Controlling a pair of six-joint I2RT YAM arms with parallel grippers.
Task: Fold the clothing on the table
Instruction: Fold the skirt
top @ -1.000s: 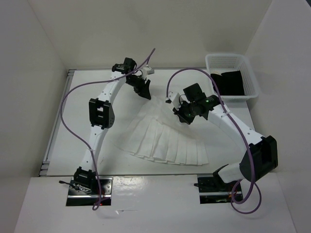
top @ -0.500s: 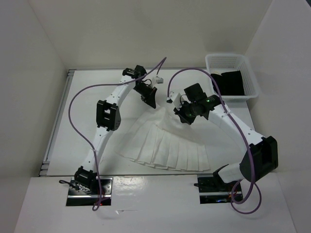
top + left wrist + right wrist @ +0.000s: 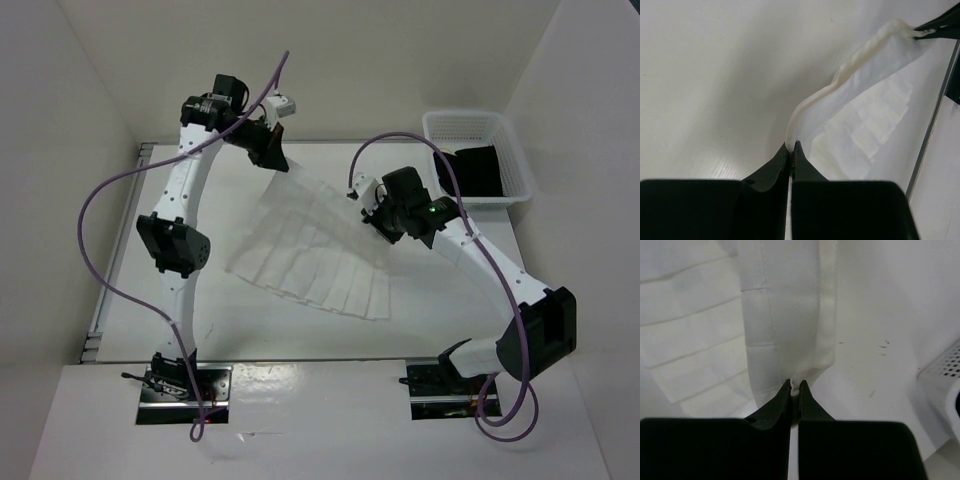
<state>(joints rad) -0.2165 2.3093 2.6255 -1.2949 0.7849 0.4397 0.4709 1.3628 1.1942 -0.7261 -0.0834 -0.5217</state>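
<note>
The clothing (image 3: 310, 255), a white pleated fan-shaped garment, hangs stretched between both grippers above the table (image 3: 470, 320). My left gripper (image 3: 276, 165) is raised at the back left, shut on one end of the waistband (image 3: 840, 82). My right gripper (image 3: 372, 213) is shut on the other end of the waistband, at centre right. The pleated hem trails down toward the table's front. In the left wrist view the jaws (image 3: 791, 147) pinch the band's edge. The right wrist view shows the jaws (image 3: 795, 385) pinching a bunched bit of band, pleats (image 3: 695, 330) spreading to the left.
A white mesh basket (image 3: 505, 128) holding a black cloth (image 3: 478, 170) stands at the table's back right corner. A metal rail (image 3: 120, 245) runs along the left edge. White walls enclose the back and sides.
The left gripper closed on the waistband's left end, then lifted it up and back to the left. The garment rose off the table and stretched out between the two grippers.
</note>
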